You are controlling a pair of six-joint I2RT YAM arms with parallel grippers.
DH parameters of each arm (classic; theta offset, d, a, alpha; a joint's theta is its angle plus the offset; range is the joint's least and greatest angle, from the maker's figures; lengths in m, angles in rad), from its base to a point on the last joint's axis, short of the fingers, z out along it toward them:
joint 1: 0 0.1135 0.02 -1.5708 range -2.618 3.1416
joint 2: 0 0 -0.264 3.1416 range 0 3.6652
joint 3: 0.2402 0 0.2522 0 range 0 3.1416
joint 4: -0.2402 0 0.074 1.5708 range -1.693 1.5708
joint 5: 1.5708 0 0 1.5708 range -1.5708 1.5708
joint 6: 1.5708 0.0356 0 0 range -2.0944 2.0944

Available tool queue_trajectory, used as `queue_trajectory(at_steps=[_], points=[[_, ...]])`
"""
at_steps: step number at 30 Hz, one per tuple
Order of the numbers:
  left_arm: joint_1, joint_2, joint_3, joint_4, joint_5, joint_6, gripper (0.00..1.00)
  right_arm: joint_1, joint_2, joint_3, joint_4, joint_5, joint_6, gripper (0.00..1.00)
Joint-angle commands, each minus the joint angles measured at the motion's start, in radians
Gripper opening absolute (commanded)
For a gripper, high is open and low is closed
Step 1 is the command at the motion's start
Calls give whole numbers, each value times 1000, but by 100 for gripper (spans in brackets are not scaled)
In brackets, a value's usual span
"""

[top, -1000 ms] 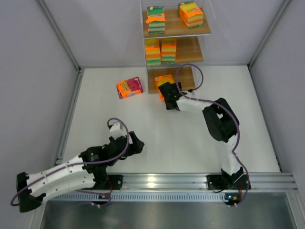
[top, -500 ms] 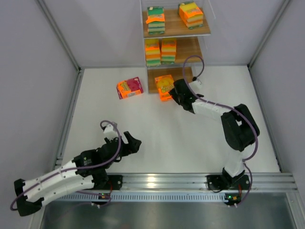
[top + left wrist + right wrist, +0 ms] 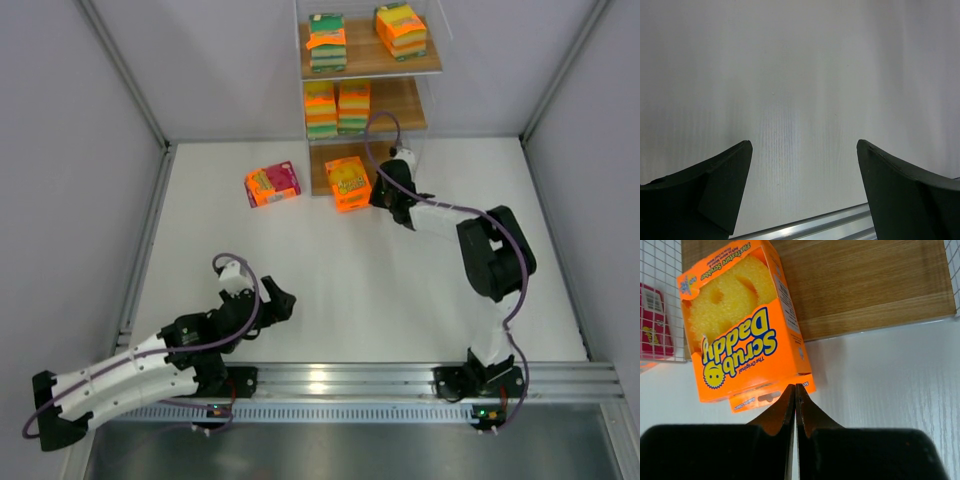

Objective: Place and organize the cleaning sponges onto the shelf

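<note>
right gripper point(image 3: 795, 388): clenched, fingertips pressed together, nothing between them; in the top view point(image 3: 380, 194) it sits low in front of the shelf, aimed at the orange pack
right fingers point(image 3: 775, 417): black, tips just beside the orange pack's hang tab; can't tell if they touch it
orange pack point(image 3: 740, 325): lying flat and skewed, printed face up; far end on the bottom board, near end with the tab hanging over onto the table; left part of the board in the top view point(image 3: 347, 182)
bottom board point(image 3: 865, 285): brown wood, bare to the right of the orange pack
mesh point(image 3: 660, 270): white wire side panel at the left edge of the right wrist view
pink pack point(image 3: 273, 184): flat on the table, left of the shelf, apart from it; seen through the mesh in the right wrist view point(image 3: 654, 322)
shelf point(image 3: 400, 108): three tiers, at the far edge of the table
mid-left pack point(image 3: 321, 108): middle tier, standing on edge
mid-right pack point(image 3: 354, 105): middle tier, side by side with the mid-left pack, touching or nearly
top-left pack point(image 3: 327, 42): top tier, left side
top-right pack point(image 3: 401, 30): top tier, right side, apart from the top-left pack
left gripper point(image 3: 802, 150): released, fingers wide apart, nothing held; only bare table under it; in the top view point(image 3: 278, 300) near the front, well apart from all packs
table point(image 3: 350, 280): white
</note>
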Motion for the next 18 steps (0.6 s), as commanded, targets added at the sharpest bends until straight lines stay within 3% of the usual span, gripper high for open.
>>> queue_trajectory(at_steps=[1,6,18], points=[[-1,20,7,7,-12,-37,92,-7,18,34,115,30,-106,1],[-1,17,4,7,-20,-33,92,-16,78,89,92,41,-123,1],[-1,-12,-16,6,-49,-25,93,-4,166,161,127,5,-40,13]])
